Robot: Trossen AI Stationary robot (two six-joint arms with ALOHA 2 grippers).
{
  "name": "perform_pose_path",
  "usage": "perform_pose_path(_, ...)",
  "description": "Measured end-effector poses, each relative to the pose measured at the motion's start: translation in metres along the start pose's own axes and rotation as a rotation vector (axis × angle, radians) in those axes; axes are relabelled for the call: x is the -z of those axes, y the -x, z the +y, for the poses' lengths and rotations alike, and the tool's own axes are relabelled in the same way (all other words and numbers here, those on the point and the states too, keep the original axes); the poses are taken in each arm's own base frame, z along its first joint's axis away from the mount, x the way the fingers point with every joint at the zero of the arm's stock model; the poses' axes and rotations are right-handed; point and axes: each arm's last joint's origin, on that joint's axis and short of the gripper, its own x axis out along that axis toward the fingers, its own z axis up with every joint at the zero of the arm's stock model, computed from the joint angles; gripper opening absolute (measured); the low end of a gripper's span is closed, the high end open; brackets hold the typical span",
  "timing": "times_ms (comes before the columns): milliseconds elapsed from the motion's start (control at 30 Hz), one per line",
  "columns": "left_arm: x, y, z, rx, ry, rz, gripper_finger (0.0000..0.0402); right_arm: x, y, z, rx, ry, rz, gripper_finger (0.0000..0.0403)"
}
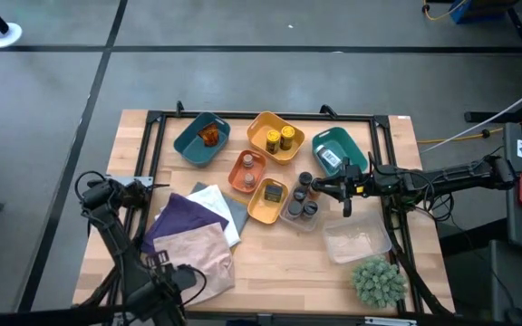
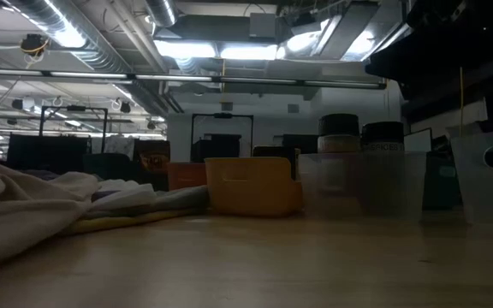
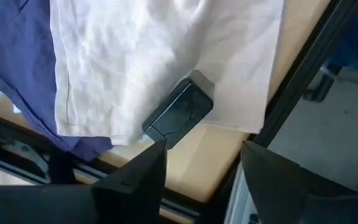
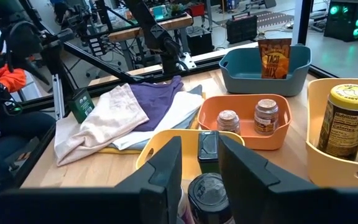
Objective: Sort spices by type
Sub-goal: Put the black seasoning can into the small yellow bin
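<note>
Reads "TACO MIX" on orange packet (image 4: 274, 58); "Nutrition" on yellow jar (image 4: 345, 121). Left gripper (image 3: 201, 163) spread, right gripper (image 4: 199, 167) pressed together.

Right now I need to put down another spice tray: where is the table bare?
Bare wood lies along the near edge between the cloths and the plant, and left of the cloths. The back middle is crowded: teal tray, yellow tray, orange tray, clear bin, right end effector.

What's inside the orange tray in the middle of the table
Two small jars stand side by side in the orange tray: a grey-lidded jar and an amber-orange jar. The tray's near wall covers their bases and the tray floor in the right wrist view, but the high view shows nothing else lying there.
</note>
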Motion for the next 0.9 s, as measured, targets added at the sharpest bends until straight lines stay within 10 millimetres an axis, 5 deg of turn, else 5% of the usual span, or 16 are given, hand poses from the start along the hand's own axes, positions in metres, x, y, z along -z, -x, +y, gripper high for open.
perform_pose_path(467,0.01,0.0,-0.002,0.002,-0.331,0.015,0.0211,0.003,0.0,-0.001,0.001,0.005,0.037,0.0104)
perform_pose_path(900,0.011,-0.008,-0.001,-0.031,-0.365,-0.001,0.021,0.006,0.0,-0.001,0.006,0.009,0.06,0.0104)
